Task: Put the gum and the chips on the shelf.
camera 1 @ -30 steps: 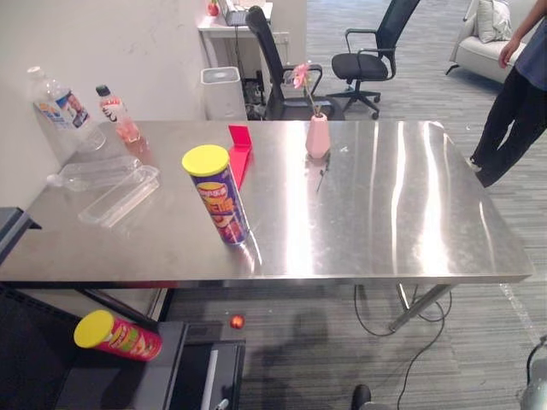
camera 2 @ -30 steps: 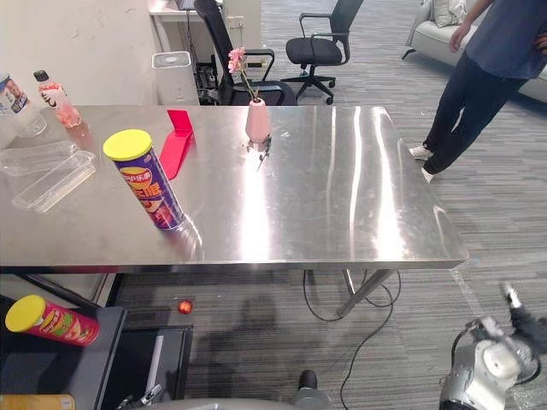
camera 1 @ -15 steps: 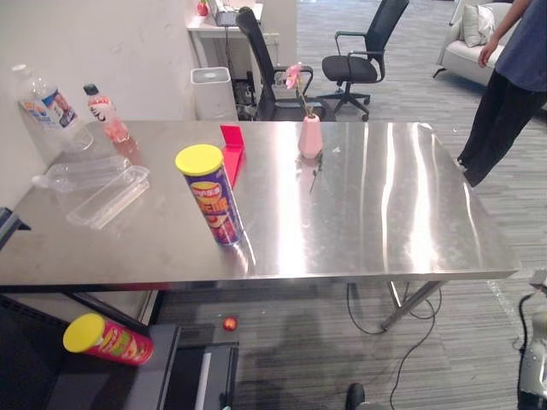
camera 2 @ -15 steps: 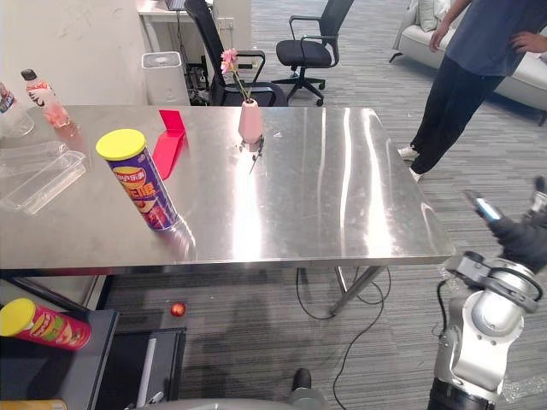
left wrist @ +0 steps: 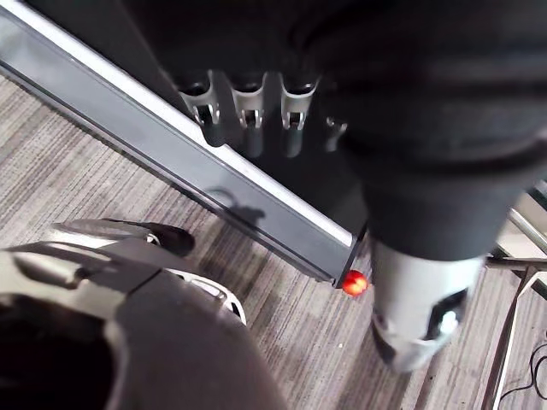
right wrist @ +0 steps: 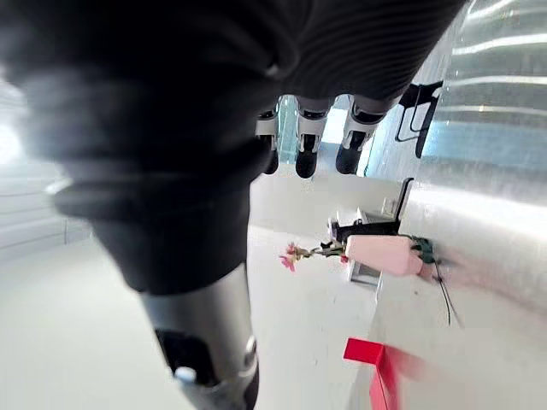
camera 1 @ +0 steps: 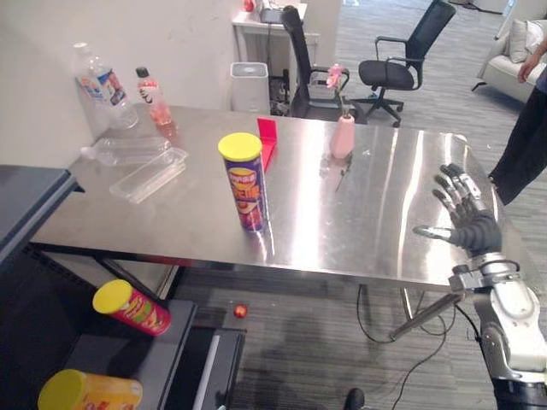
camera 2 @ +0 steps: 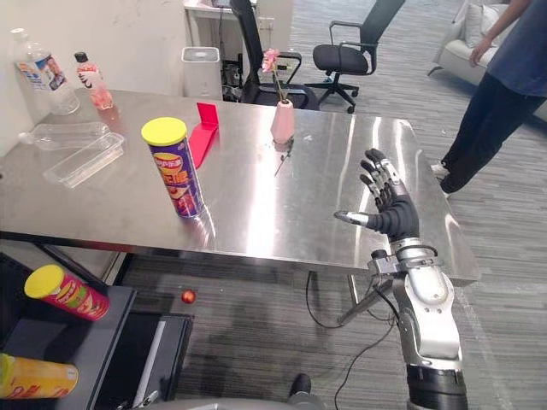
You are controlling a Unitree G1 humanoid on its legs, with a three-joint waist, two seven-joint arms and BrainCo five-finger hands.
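- Three yellow-lidded chip tubes: purple tube (camera 1: 244, 182) upright on steel desk (camera 2: 308, 213); red tube (camera 1: 132, 307), yellow tube (camera 1: 88, 395) standing on black shelf (camera 2: 94, 342).
- Right hand (camera 2: 393, 213) spread wide, empty; left hand (left wrist: 248, 109) relaxed, empty.

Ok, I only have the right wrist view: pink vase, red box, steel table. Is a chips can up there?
Observer: Yes, a purple chips can with a yellow lid stands upright on the steel table, in front of the red box, nearer the robot.
Operator: And my right hand?
Observer: The right hand hovers over the table's near right part, fingers straight, empty.
Operator: The shelf?
Observer: A red can with a yellow lid stands on the black shelf, low left.
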